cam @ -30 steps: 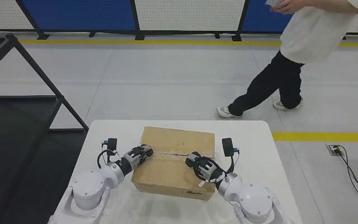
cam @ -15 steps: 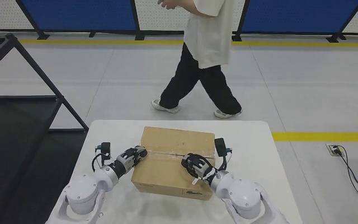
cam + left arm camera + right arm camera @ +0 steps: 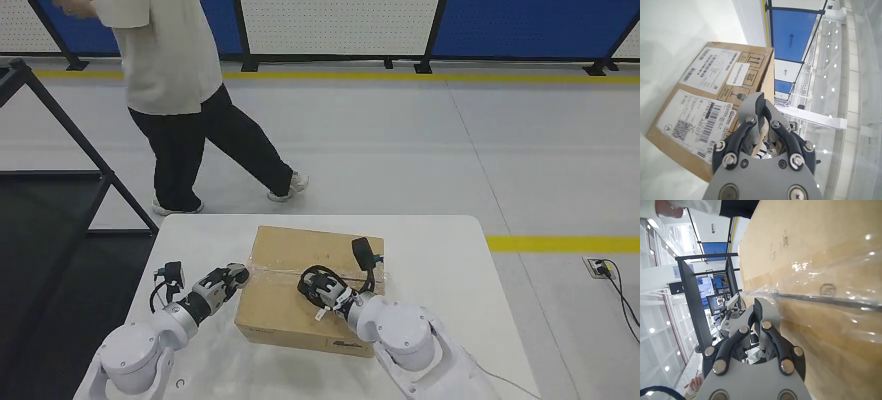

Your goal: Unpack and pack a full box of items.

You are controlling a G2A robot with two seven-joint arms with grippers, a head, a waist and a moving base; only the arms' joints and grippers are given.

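Sitting over the box (image 3: 300,248), right pincer (image 3: 306,282), tips together; left pincer (image 3: 240,271), likewise together, beside it.

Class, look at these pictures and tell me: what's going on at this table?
A two-armed robot is working on a cardboard box on a white table. The box is closed, its top seam taped over, so nothing is unpacked yet. The left pincer, shut, is at the box's labelled end; the right pincer, also shut, is over the top beside that seam.
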